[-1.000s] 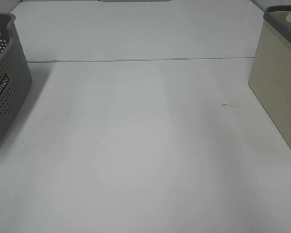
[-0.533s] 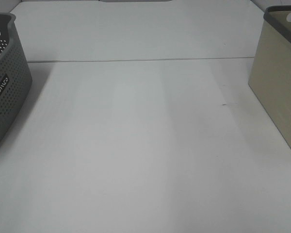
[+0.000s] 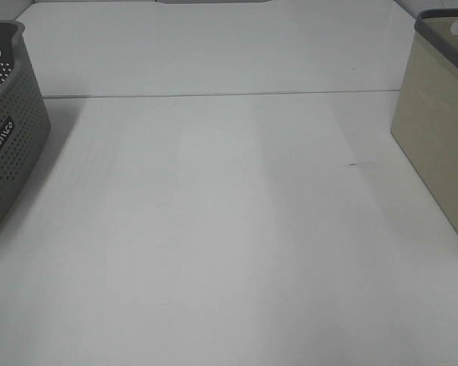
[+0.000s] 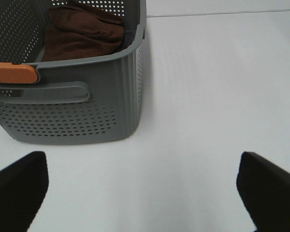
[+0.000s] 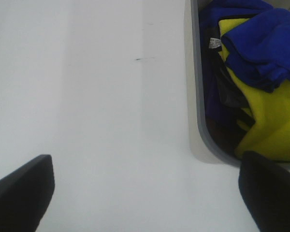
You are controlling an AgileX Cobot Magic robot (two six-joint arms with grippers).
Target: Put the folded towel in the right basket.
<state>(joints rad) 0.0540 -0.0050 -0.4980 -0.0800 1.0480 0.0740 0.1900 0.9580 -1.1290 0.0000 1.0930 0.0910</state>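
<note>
The right basket (image 3: 435, 130) is beige with a dark rim and stands at the table's right edge. In the right wrist view its rim (image 5: 195, 96) shows, and a blue towel (image 5: 266, 48) lies on top of yellow cloth (image 5: 268, 125) inside it. My right gripper (image 5: 145, 162) is open and empty above the table, beside this basket. My left gripper (image 4: 140, 162) is open and empty in front of the grey basket (image 4: 72, 111). No towel lies on the table. Neither gripper shows in the exterior view.
The grey perforated basket (image 3: 8, 145) stands at the left edge and holds a brown towel (image 4: 82, 31); it has an orange handle piece (image 4: 12, 72). A seam (image 3: 214, 95) runs across the white table at the back.
</note>
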